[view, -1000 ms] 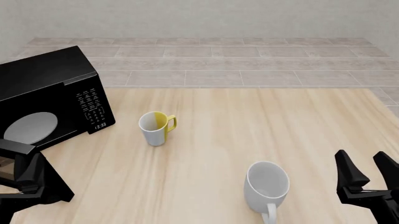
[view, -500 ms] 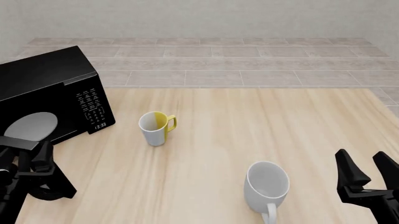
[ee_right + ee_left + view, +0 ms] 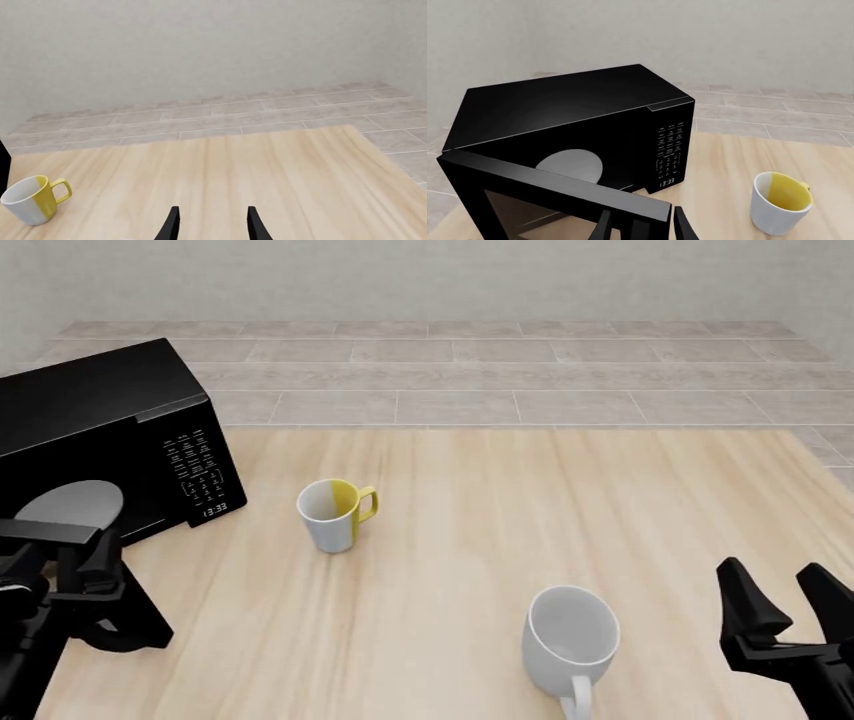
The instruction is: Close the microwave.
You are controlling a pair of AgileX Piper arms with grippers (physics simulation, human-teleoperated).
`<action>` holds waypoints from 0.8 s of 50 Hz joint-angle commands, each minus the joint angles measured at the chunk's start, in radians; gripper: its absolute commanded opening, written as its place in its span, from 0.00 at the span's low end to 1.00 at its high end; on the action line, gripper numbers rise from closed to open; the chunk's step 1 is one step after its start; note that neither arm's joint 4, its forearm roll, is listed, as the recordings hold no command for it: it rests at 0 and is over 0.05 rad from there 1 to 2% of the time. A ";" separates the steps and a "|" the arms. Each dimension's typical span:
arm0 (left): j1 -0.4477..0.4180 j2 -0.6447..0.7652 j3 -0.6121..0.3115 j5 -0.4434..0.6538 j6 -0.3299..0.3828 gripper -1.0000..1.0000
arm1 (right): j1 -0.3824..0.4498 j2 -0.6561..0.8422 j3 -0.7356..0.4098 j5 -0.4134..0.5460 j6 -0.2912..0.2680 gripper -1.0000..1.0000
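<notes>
The black microwave [image 3: 94, 410] stands at the table's far left, its keypad panel [image 3: 198, 462] facing right of centre. Its door [image 3: 547, 182] hangs partly open, and the round grey plate [image 3: 570, 165] shows inside. In the front view the door's top edge [image 3: 47, 532] and dark face show, partly behind my left gripper. My left gripper [image 3: 642, 227] is open, its fingers on either side of the door's free edge; it also shows in the front view [image 3: 83, 575]. My right gripper [image 3: 787, 605] is open and empty at the near right.
A yellow-and-white mug [image 3: 334, 512] stands right of the microwave, also in the left wrist view [image 3: 780, 202] and the right wrist view [image 3: 30, 200]. A white mug [image 3: 571, 640] stands near the front, left of my right gripper. A tiled floor lies beyond the table's far edge.
My left gripper has moved forward and a little right, and the door's top edge has swung with it toward the microwave. The right arm has not moved.
</notes>
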 commanded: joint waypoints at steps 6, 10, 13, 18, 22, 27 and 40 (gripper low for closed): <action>-0.002 0.045 -0.059 0.069 0.031 1.00 | -0.005 0.041 0.000 -0.033 0.005 1.00; -0.007 0.084 -0.074 0.047 0.036 1.00 | -0.004 0.048 0.000 -0.043 0.007 1.00; -0.014 0.095 -0.098 0.059 0.042 1.00 | -0.002 0.058 0.000 -0.051 0.005 1.00; -0.023 0.093 -0.136 0.088 0.044 1.00 | -0.001 0.068 0.000 -0.061 0.006 1.00; -0.030 0.077 -0.165 0.118 0.048 1.00 | -0.001 0.083 0.000 -0.075 0.007 1.00; -0.023 0.055 -0.208 0.167 0.047 1.00 | -0.002 0.098 0.000 -0.088 0.010 1.00; -0.025 0.030 -0.296 0.264 0.053 1.00 | 0.003 0.124 0.000 -0.109 0.012 1.00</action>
